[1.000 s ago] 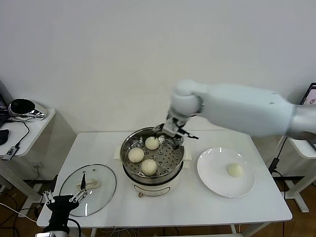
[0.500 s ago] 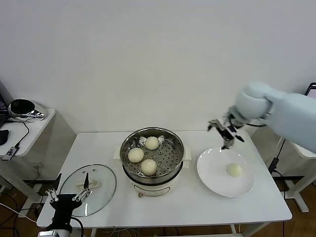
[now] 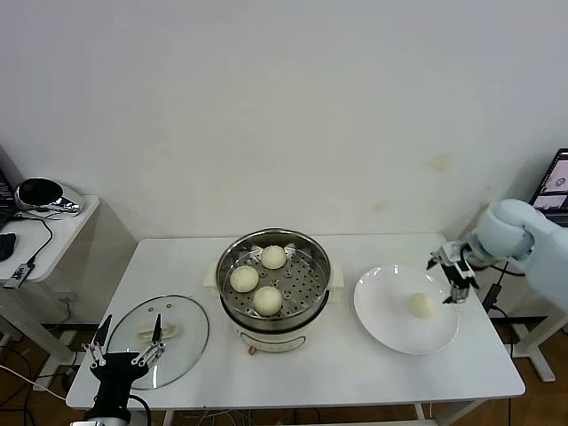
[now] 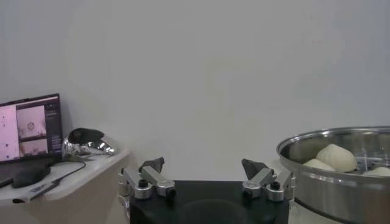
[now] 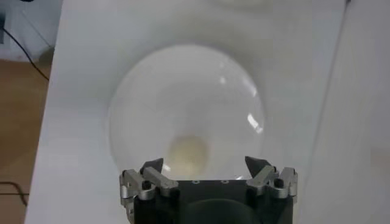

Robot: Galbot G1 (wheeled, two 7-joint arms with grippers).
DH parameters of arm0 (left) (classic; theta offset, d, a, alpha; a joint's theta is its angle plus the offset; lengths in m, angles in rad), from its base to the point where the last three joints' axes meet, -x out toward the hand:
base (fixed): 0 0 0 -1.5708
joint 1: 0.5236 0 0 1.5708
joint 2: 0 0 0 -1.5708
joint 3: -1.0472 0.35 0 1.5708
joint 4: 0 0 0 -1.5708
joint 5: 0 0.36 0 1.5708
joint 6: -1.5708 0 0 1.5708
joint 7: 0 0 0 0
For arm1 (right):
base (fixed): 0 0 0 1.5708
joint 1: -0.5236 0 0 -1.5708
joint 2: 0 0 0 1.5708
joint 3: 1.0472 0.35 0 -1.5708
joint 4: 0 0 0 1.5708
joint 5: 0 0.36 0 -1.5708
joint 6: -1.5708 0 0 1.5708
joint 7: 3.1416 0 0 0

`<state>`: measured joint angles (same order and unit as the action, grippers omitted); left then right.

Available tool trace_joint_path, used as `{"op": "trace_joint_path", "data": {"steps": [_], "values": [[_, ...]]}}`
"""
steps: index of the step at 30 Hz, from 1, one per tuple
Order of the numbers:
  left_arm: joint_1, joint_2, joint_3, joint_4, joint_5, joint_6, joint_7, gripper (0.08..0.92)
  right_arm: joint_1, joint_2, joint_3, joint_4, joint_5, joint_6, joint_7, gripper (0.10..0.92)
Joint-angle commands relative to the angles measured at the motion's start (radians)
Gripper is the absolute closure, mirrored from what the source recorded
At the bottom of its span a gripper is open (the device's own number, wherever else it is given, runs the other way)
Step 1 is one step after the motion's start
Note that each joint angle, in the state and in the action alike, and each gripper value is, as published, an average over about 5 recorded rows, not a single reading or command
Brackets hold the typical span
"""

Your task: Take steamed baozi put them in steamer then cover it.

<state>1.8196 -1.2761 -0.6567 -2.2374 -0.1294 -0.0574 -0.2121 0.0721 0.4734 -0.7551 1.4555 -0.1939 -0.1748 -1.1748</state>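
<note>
I've got one white table (image 3: pixel 355 373) carrying everything. Directly inboard of my right claw (image 3: pixel 453 271), just beside it, the white plate (image 3: pixel 390 333) sits on the tabletop with one baozi on it. Further inboard from that claw, mid-table, stands the steamer (image 3: pixel 275 311) on its cream base. The glass cover (image 3: pixel 191 333) lies flat at the table's left front corner, just ahead of my left claw (image 3: pixel 124 351).
</note>
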Motion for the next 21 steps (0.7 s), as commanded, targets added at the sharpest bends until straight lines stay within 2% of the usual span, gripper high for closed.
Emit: {"op": "trace_joint_path", "data": {"steps": [1, 9, 21], "values": [[0.015, -0.003, -0.009, -0.01, 0.003, 0.001, 0.0, 0.177, -0.283, 0.079, 0.256, -0.201, -0.134, 0.039, 0.014, 0.203], [0.032, -0.012, -0.02, -0.018, 0.009, 0.0, -0.001, 0.177, -0.301, 0.225, 0.298, -0.339, -0.142, 0.06, 0.026, 0.203], [0.03, -0.018, -0.024, -0.008, 0.007, -0.002, -0.002, 0.177, -0.281, 0.317, 0.298, -0.446, -0.183, 0.058, 0.027, 0.204]]}}
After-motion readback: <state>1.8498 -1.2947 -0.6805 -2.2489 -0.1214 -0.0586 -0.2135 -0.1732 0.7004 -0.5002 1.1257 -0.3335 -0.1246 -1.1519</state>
